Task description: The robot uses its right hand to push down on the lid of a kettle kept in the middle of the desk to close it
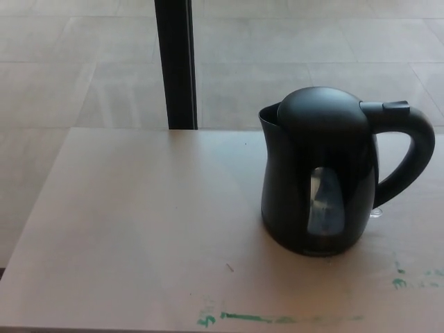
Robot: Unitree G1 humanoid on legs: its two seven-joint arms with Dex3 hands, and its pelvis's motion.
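A black electric kettle (319, 173) stands upright on the pale desk (139, 229), right of centre. Its domed lid (322, 111) lies down flush on the body. The handle (409, 152) points to the right, with a small button at its top, and the spout faces left. A clear water window shows on the front of the kettle. Neither of my hands appears in the head view.
A black vertical post (177, 62) rises behind the desk's far edge. Tiled floor (83, 69) lies beyond. Green paint marks (257, 318) run along the desk's near edge, with a few more at the right (401, 281).
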